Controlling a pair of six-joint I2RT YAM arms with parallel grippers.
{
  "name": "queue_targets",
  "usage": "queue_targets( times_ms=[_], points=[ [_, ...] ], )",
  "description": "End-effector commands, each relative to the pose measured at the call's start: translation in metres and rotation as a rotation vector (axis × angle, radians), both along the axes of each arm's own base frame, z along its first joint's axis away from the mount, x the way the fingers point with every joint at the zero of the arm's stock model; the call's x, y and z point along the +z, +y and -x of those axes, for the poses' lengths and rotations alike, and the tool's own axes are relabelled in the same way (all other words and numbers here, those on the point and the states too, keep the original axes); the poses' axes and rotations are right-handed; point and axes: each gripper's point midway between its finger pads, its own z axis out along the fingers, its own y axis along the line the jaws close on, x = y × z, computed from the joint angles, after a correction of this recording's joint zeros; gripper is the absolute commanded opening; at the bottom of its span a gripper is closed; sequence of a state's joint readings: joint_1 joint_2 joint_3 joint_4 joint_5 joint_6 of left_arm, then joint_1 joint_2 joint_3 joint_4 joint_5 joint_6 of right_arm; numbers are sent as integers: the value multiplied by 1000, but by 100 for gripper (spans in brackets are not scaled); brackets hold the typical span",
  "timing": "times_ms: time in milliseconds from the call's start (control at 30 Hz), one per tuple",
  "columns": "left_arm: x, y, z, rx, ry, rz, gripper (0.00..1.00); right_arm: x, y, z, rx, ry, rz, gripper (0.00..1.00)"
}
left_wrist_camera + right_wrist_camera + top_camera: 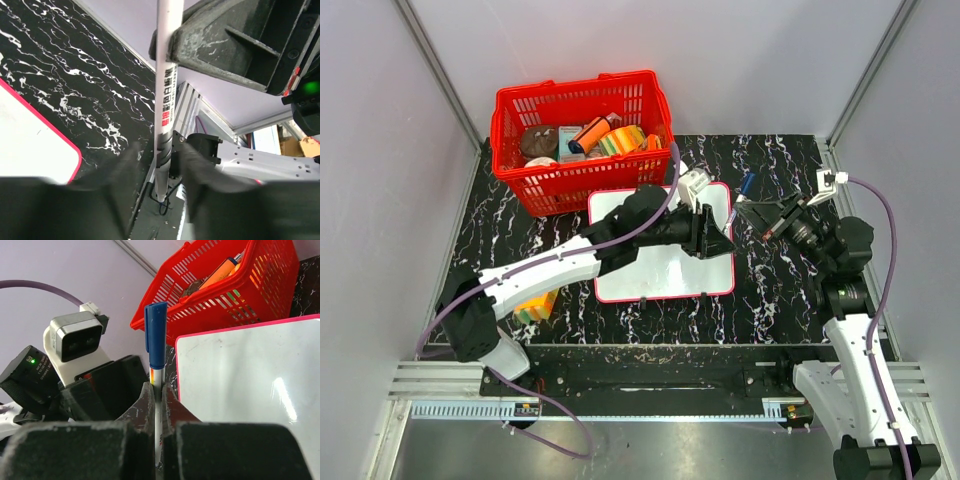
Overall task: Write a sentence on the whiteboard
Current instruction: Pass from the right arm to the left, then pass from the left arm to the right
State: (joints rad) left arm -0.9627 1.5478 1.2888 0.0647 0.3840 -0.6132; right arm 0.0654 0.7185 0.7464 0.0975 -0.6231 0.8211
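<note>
Clutter is sitting in the red basket [560,190] at the back of the black marbled table [780,290]: an orange tube, a striped roll and a brown round thing, with the rest too small to name. Just in front of it the whiteboard [660,272] is lying flat, its far edge near the basket's front wall. The left arm is reaching across the board from the near left and covering much of its far half, so the top view is showing mainly the near part of the white face. A yellow-and-green striped block [535,305] is peeking out from under that arm, left of the board and mostly hidden.

By the board's right edge the right gripper [757,212] is holding a marker [745,190], jaws clamped on its white barrel, blue cap on. The left gripper [718,236] is meeting it there. Its jaws are standing on either side of the marker's lower end, but they are blurring in its own wrist view, and they are not pressing on it yet. Glare is washing over part of the board in the right wrist view.
</note>
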Motion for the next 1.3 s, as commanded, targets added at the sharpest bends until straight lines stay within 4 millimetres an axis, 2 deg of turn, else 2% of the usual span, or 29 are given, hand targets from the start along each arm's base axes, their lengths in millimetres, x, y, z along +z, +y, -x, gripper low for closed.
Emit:
queue_targets(
  times_ms=[0, 67, 133, 167, 233, 267, 300, 367, 400, 433, 467, 500, 533, 567, 600, 667, 733, 767, 800, 867, 933, 967, 1000, 1033, 1067, 1267],
  points=[
    [46, -10, 5, -40, -67, 127, 23, 11, 5, 8, 36, -38, -30, 0],
    [41, -7, 2, -16, -60, 108, 0, 11, 6, 8, 41, -34, -34, 0],
    [44, -2, -2, 24, -75, 102, 0, 11, 6, 9, 46, -34, -34, 6],
    [36, 2, -4, 43, -67, 78, 0, 10, 6, 9, 46, -30, -35, 23],
    [41, 14, -11, 111, -94, 63, 0, 8, 7, 9, 56, -27, -33, 40],
    [32, 21, -13, 133, -88, 28, 0, 7, 8, 10, 60, -30, -26, 52],
    [39, 29, -13, 153, -106, 32, 0, 5, 9, 9, 66, -23, -21, 58],
    [29, 46, -21, 204, -110, -16, 0, 1, 11, 10, 89, -27, 2, 70],
    [34, 55, -21, 216, -120, -11, 0, -2, 12, 8, 99, -12, 8, 80],
    [33, 61, -20, 209, -121, -18, 0, -3, 15, 10, 126, -12, 17, 85],
    [23, 72, -26, 223, -104, -49, 0, -4, 16, 11, 140, -16, 27, 91],
    [27, 80, -23, 219, -111, -47, 0, -7, 18, 10, 155, -6, 32, 98],
    [24, 85, -20, 202, -117, -60, 0, -7, 21, 13, 190, -8, 40, 100],
    [11, 95, -22, 213, -97, -105, 0, -9, 23, 15, 211, -16, 54, 100],
    [13, 103, -18, 213, -106, -112, 0, -11, 24, 14, 229, -9, 61, 100],
    [-2, 118, -13, 203, -105, -180, 0, -11, 29, 19, 283, -9, 79, 100],
    [-6, 129, -6, 184, -132, -217, 0, -13, 35, 26, 372, -1, 88, 100],
    [-16, 136, -1, 178, -117, -255, 0, -15, 37, 27, 400, 6, 93, 100],
    [-14, 142, 3, 174, -130, -256, 0, -18, 39, 27, 426, 14, 96, 100],
    [-23, 147, 16, 114, -138, -274, 0, -17, 44, 36, 488, -6, 104, 100],
    [-23, 148, 34, 32, -141, -255, 0, -16, 48, 47, 534, -37, 92, 100],
    [-23, 148, 41, 0, -138, -244, 0, -4, 50, 53, 552, -92, 72, 100],
    [-21, 148, 48, -30, -142, -229, 0, -2, 52, 58, 570, -112, 62, 100],
    [-22, 147, 57, -77, -130, -215, 0, -6, 54, 63, 599, -108, 50, 100],
    [-19, 145, 60, -92, -137, -195, 0, 0, 58, 70, 632, -138, 36, 100],
    [1, 136, 72, -161, -171, -99, 0, -4, 75, 83, 713, -150, 19, 100]
  ],
)
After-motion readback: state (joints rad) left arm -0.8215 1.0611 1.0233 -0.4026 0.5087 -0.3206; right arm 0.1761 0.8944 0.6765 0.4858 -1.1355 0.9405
